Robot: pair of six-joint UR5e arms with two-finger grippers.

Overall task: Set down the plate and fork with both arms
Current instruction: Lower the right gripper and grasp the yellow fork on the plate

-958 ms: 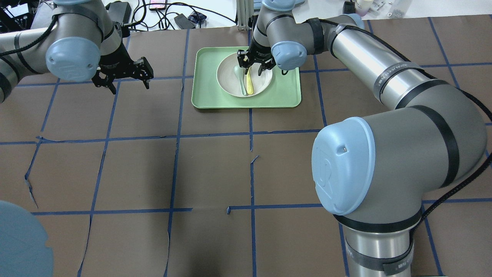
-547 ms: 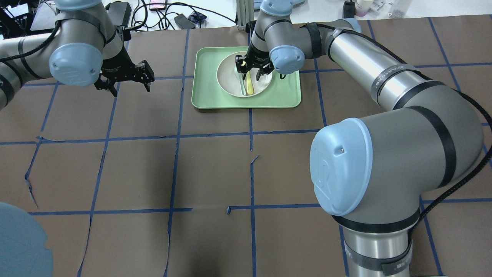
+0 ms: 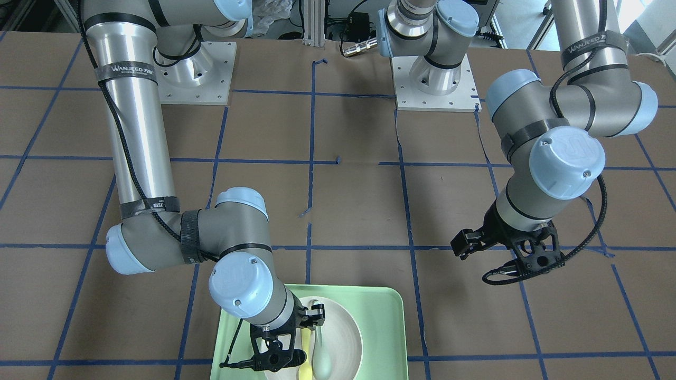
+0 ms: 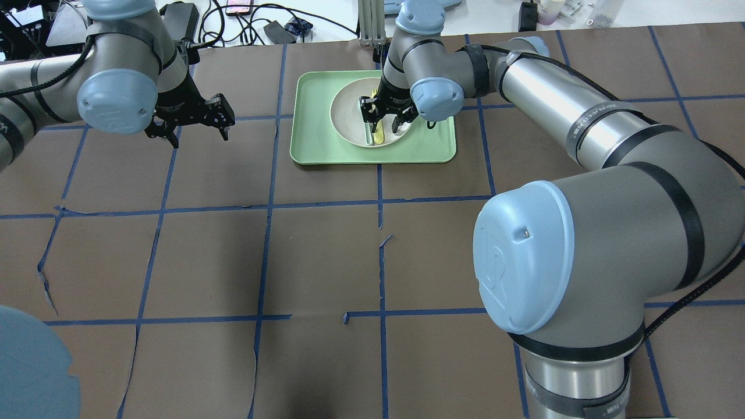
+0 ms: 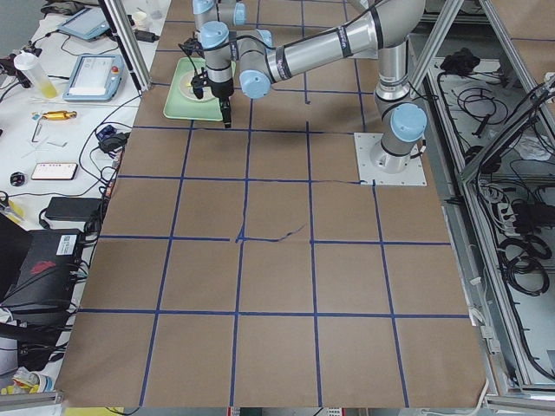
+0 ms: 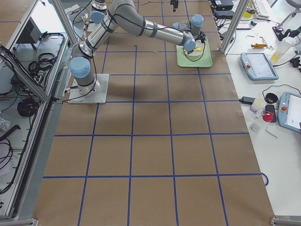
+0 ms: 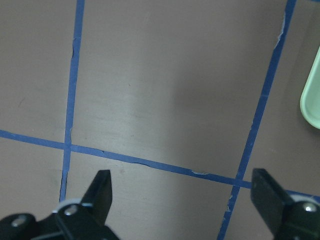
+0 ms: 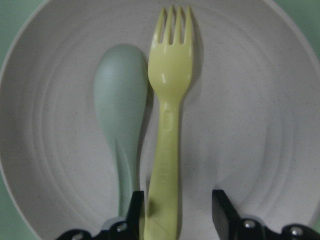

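Note:
The off-white plate [image 4: 348, 110] sits in the mint-green tray [image 4: 314, 148]. The pale-yellow fork [image 8: 170, 125] lies in the plate, tines pointing away, beside a grey-green spoon [image 8: 121, 110]. My right gripper [image 4: 384, 120] is low over the plate and open. Its fingers [image 8: 136, 212] straddle the fork's handle, the left one against the handle's edge and the other apart from it. The fork [image 3: 304, 364] and the plate [image 3: 346, 327] also show in the front view, under the right gripper [image 3: 297, 340]. My left gripper [image 4: 189, 124] is open and empty, hovering over bare table left of the tray.
The tray's corner [image 7: 311, 100] shows at the right edge of the left wrist view, where the left gripper [image 7: 185, 200] hangs over brown paper with blue tape lines. Cables and devices [image 4: 244, 17] lie beyond the table's far edge.
My right gripper has come down lower into the plate and slid along the fork toward its handle end. My left gripper has drifted only slightly and stays open.

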